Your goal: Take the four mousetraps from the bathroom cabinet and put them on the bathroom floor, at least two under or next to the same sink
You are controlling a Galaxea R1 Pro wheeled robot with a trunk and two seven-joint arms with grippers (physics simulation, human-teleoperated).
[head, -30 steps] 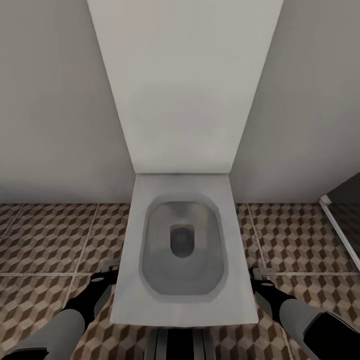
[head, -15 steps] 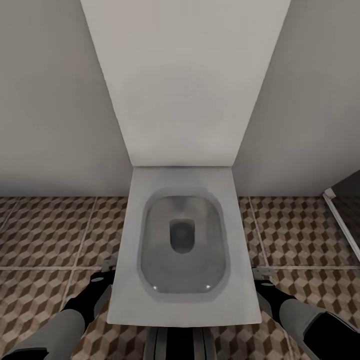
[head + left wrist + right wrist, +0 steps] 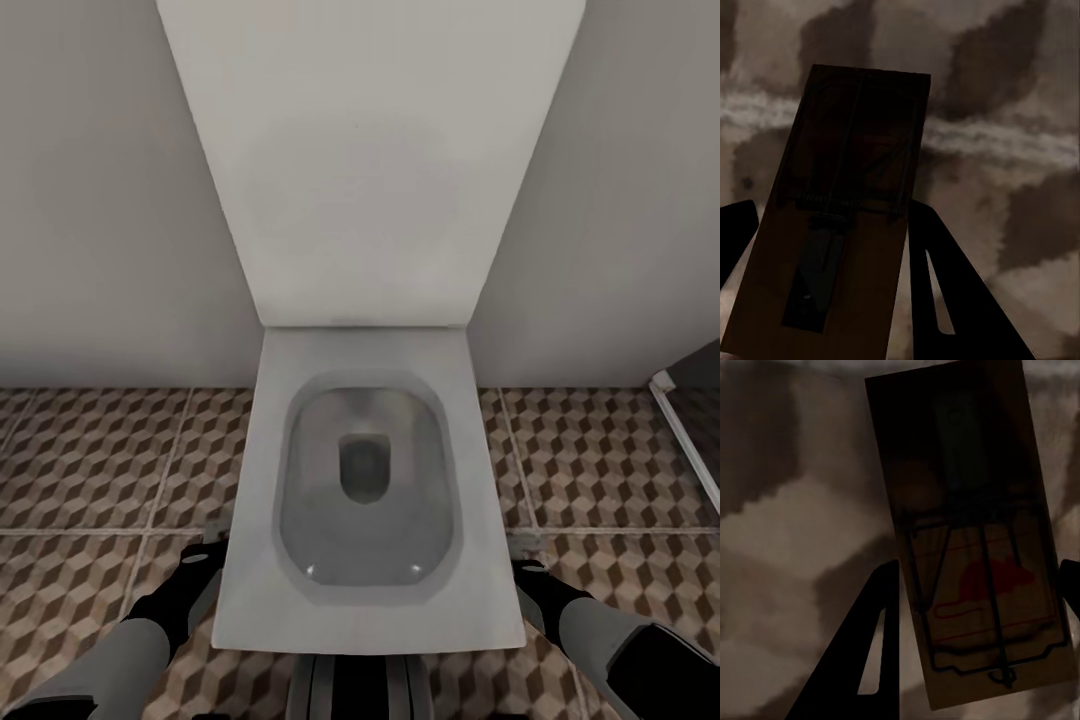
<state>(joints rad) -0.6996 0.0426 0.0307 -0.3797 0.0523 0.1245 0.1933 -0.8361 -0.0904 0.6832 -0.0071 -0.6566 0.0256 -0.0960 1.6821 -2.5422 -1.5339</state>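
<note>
Gripping mousetraps lengthwise: left pincer (image 3: 832, 300) (right pincer (image 3: 975, 660) likewise).

The head camera looks steeply down over a toilet (image 3: 365, 500) onto the bathroom floor (image 3: 100, 460); both wrist cameras face that same patterned tile from very near

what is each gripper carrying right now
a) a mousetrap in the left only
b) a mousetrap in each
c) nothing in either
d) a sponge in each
b: the left wrist view shows a mousetrap between the left gripper's dark fingers, and the right wrist view shows another mousetrap between the right gripper's fingers, both above the floor tiles.
</note>
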